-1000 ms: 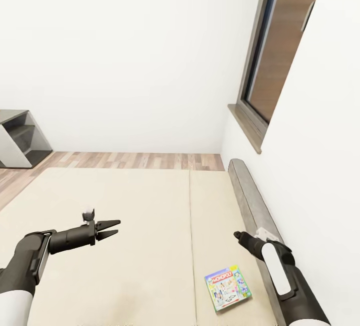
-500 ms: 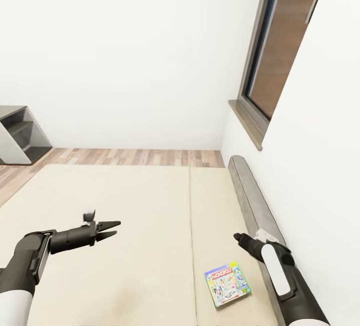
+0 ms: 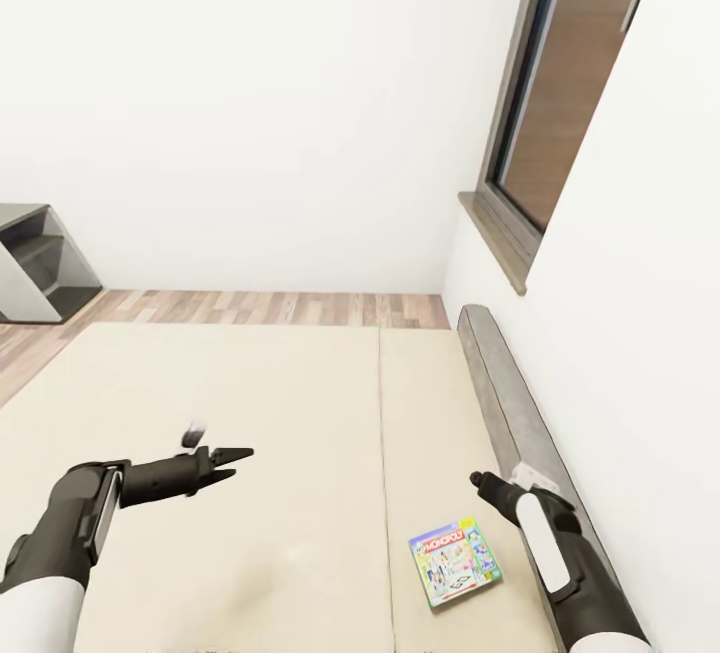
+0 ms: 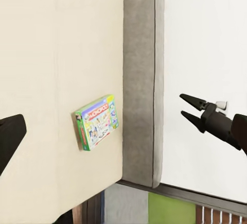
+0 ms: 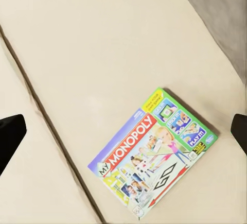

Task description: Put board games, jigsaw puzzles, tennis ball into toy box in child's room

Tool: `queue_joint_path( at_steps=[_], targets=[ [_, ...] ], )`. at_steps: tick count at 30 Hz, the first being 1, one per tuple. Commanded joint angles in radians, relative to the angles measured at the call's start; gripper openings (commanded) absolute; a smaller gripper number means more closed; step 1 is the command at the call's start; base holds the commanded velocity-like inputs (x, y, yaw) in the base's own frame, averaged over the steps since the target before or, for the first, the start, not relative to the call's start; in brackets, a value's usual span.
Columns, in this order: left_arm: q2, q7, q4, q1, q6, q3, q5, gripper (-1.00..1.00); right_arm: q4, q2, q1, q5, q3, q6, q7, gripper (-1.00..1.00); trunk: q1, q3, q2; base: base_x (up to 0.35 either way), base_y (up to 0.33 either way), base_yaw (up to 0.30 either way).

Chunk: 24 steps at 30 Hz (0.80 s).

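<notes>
1. Cream mattress of the large low bed (image 3: pixel 250 413), split by a seam, carries one flat rectangular board game box (image 3: pixel 453 565) with white-green cartoon print and red "Monopoly" lettering; it lies flat at the near right of the bed, just right of the seam and near the grey padded headboard (image 3: pixel 505 403) along the right wall.
2. Left hand (image 3: pixel 232 461) hangs over the mattress well left of the box, its two dark fingers a little apart and holding nothing.
3. Right hand (image 4: pixel 188 106) hovers above the headboard edge, just far-right of the box; the left wrist view shows its fingers spread and empty.
4. Likely light, stiff cardboard with a smooth, slippery printed skin, so it may slide on the fabric when pushed.
5. Being thin and flat, it offers only edges: pinching across a short side, or tipping one edge up against the soft mattress first, looks the surest hold.
</notes>
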Motion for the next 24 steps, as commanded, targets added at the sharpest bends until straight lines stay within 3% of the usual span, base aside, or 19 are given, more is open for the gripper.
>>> queue_joint_path(
  at_steps=[1,12,24],
  targets=[
    [-0.001,-0.007,-0.001,-0.001,0.009,0.003,-0.01,1.0,0.0,0.001,-0.001,-0.007,-0.001,0.002,-0.008,1.0,0.001,-0.004,-0.002,0.0,0.0,0.0],
    [-0.008,0.005,-0.001,-0.003,0.007,0.003,-0.012,1.0,0.036,0.006,-0.006,0.006,-0.001,-0.027,-0.008,1.0,0.001,-0.021,-0.002,0.0,0.0,0.0],
    [-0.018,0.016,-0.001,-0.003,0.007,0.003,-0.012,1.0,0.048,0.005,-0.011,0.007,0.039,-0.038,-0.008,1.0,0.001,-0.041,-0.002,0.0,0.0,0.0]
  ],
)
